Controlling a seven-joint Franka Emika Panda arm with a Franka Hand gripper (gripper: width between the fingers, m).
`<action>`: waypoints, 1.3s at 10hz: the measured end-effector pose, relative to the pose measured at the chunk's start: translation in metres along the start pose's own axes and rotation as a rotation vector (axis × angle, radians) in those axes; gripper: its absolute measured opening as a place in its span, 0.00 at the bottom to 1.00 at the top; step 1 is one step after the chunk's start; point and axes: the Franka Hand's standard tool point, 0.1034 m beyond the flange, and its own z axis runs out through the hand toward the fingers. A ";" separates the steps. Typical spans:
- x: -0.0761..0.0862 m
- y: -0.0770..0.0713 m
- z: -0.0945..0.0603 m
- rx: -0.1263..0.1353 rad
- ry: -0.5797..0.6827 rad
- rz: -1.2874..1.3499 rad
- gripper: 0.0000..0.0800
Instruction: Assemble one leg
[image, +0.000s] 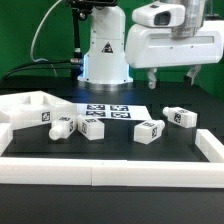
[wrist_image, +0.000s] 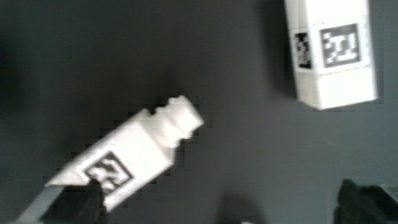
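Several small white legs with black-and-white tags lie on the dark table: two side by side (image: 62, 127) (image: 92, 128) and two more toward the exterior view's right (image: 150, 130) (image: 180, 116). My gripper (image: 172, 82) hangs open and empty, well above the two right-hand legs. In the wrist view the gripper (wrist_image: 217, 210) is open, its dark fingertips (wrist_image: 370, 200) far apart. One leg (wrist_image: 134, 152) lies slanted near one fingertip, its notched end pointing away. Another leg (wrist_image: 338, 55) lies farther off. Neither is touched.
The large white tray-like panel (image: 22, 108) with a raised rim lies at the exterior view's left. The marker board (image: 115, 107) lies flat behind the legs, in front of the arm's base (image: 105, 60). A white border wall (image: 110, 172) runs along the front and right sides.
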 end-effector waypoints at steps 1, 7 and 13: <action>0.003 0.005 0.007 0.016 0.006 0.135 0.81; 0.017 0.020 0.019 0.093 -0.039 0.549 0.81; 0.037 0.037 0.071 0.091 0.073 0.595 0.81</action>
